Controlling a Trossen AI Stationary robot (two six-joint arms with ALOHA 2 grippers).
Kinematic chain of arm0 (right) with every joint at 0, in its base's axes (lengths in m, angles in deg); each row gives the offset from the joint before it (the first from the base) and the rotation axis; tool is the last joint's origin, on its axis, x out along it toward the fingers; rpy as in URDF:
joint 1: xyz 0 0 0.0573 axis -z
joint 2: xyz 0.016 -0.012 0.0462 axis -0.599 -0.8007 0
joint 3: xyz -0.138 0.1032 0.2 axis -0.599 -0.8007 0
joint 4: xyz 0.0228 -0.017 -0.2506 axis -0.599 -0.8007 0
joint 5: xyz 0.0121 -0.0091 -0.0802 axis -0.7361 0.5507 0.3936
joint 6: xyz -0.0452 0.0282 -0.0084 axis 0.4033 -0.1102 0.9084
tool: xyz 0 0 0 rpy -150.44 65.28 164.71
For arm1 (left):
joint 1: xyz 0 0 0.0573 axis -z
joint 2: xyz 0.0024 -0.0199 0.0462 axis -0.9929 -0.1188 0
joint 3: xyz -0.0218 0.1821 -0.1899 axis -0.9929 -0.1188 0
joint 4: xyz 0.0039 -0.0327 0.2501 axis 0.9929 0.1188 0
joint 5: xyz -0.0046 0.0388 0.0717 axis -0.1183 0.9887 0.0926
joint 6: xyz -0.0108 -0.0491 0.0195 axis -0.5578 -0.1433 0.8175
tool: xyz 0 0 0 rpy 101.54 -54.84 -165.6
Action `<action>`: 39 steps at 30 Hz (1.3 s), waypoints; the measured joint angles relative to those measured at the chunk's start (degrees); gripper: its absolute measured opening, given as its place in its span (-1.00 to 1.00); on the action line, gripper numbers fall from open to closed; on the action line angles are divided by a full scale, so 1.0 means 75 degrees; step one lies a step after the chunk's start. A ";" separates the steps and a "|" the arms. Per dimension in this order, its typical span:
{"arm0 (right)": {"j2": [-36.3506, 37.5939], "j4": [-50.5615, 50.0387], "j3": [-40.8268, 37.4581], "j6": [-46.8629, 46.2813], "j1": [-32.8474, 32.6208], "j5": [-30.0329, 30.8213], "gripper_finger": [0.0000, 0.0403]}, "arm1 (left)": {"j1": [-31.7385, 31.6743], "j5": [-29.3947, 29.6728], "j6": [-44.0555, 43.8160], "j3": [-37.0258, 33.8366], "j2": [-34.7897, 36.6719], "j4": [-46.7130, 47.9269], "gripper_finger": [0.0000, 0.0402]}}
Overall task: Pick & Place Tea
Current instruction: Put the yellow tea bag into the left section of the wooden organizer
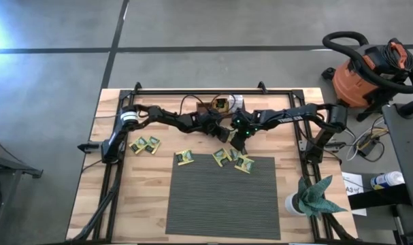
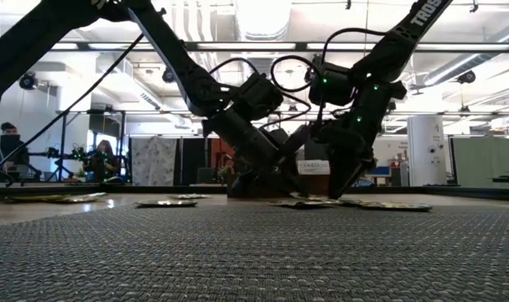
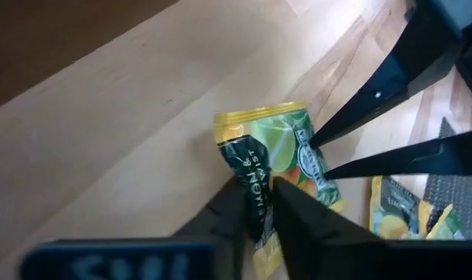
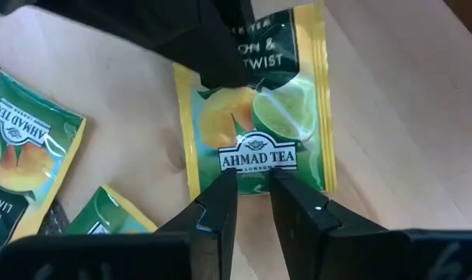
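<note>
Wooden table (image 1: 124, 204), both arms reaching low to its middle. From above the arms hide the sachet; the wrist cameras show it flat on the wood, left gripper (image 3: 263, 204) clamped on one edge, right gripper (image 4: 253, 190) part open at the opposite edge of that sachet (image 4: 255, 117).

Tea sachets (image 1: 186, 157) on table (image 1: 152, 197) behind mat (image 1: 223, 197), plant (image 1: 316, 197) right of mat

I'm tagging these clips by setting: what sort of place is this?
Probably a robotics lab in a big open workshop hall. The table stands on bare concrete beside a shop vacuum, and past it are ceiling strip lights and a person at a desk.
</note>
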 joint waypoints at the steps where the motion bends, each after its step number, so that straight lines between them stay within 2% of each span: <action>1: 0.0045 -0.0017 -0.0006 0.0009 0.0000 -0.0003 -0.61 | 0.0002 0.0025 0.0115 0.0013 0.0023 0.0037 -0.81; 4: 0.0324 -0.0094 -0.0020 0.0017 -0.0006 0.0006 -0.61 | 0.0021 0.0076 0.0381 0.0048 0.0173 0.0218 -0.96; 8: 0.1129 -0.0205 -0.0020 0.0014 -0.0006 0.0048 -0.61 | 0.0026 0.0176 0.0928 0.0164 0.0614 0.0763 -0.99; 11: 0.2010 -0.0447 -0.0018 0.0003 -0.0006 0.0494 -0.61 | -0.0048 0.0361 0.1898 0.0339 0.1253 0.1453 -0.99; 14: 0.2932 -0.0745 -0.0012 0.0024 -0.0003 0.1272 -0.61 | -0.0129 0.0740 0.3851 0.0696 0.1896 0.2359 -0.99; 17: 0.3647 -0.0988 -0.0012 0.0155 0.0019 0.1787 -0.61 | -0.0307 0.1015 0.6412 0.1331 0.2259 0.3104 -0.99; 20: 0.3979 -0.1156 -0.0012 0.0193 0.0081 0.1830 -0.61 | -0.0619 0.1075 0.8614 0.2146 0.2156 0.4037 -1.00; 23: 0.4001 -0.1222 -0.0012 0.0052 0.0082 0.1836 -0.61 | -0.0992 0.1259 0.9875 0.2914 0.1787 0.5038 -1.00; 26: 0.3865 -0.1256 -0.0012 -0.0232 0.0078 0.1832 -0.61 | -0.1348 0.1778 1.0415 0.3692 0.1432 0.5804 -1.00; 29: 0.3744 -0.1331 -0.0020 -0.0373 0.0061 0.1830 -0.61 | -0.1602 0.2380 1.0379 0.4357 0.1214 0.6312 -1.00; 34: 0.3703 -0.1368 -0.0020 -0.0388 0.0044 0.1827 -0.61 | -0.1731 0.2328 1.0284 0.4896 0.1251 0.7451 -1.00; 39: 0.3703 -0.1362 -0.0029 -0.0277 0.0047 0.1836 -0.61 | -0.1798 0.1518 0.9992 0.4678 0.1250 0.9026 -1.00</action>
